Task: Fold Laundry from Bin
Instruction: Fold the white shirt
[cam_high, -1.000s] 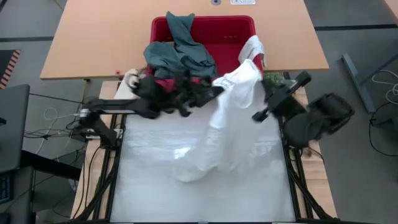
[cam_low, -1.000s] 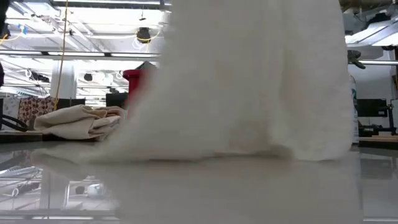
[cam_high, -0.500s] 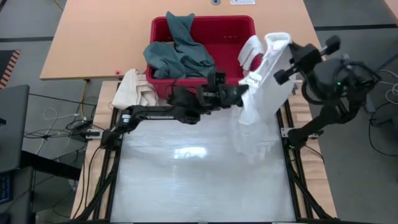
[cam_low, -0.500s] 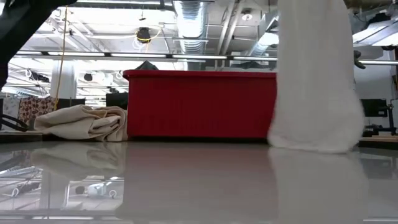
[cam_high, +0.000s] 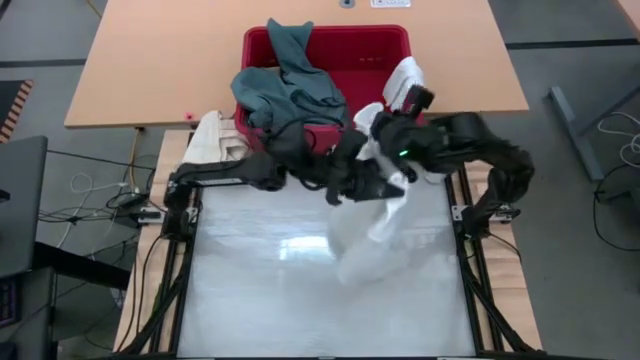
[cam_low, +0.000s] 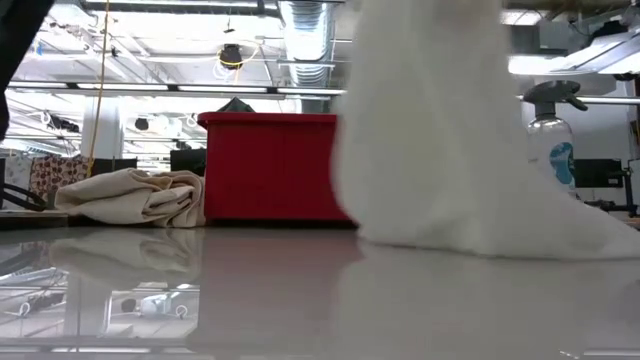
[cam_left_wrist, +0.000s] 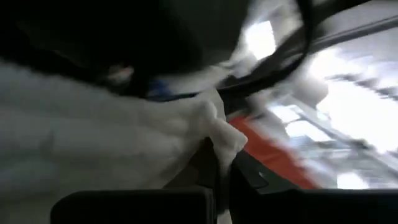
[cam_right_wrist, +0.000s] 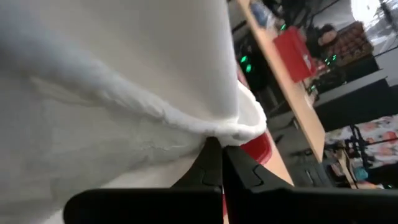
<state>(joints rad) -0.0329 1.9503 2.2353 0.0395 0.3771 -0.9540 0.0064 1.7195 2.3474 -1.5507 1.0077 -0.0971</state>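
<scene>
A white textured towel (cam_high: 365, 250) hangs between both grippers over the table's far right part, and its lower end (cam_low: 480, 238) lies on the tabletop. My left gripper (cam_high: 380, 187) and my right gripper (cam_high: 378, 135) stand close together above it, each shut on the towel. Behind them stands the red bin (cam_high: 375, 45). A teal-green garment (cam_high: 290, 80) is draped over the bin's near left rim, and a small white cloth (cam_high: 405, 75) lies over its right rim. My left gripper pinches a bunched edge of the towel (cam_left_wrist: 217, 138) between its two shut fingers. The cloth spreads away from the fingers and hangs below them. My right gripper pinches the towel's thick hem (cam_right_wrist: 219, 132) between its two shut fingers. The towel hangs slack below, with its lower end on the table.
A cream bundled cloth (cam_high: 213, 140) lies at the table's far left beside the bin. A spray bottle (cam_low: 548, 150) stands at the far right. The white tabletop (cam_high: 260, 290) is bare at the near left.
My right gripper has swung out to the far right and then come back left and down, close to my left gripper. My left gripper has gone toward the table's right edge. The towel, spread wide a second ago, now hangs bunched with its lower end on the table.
</scene>
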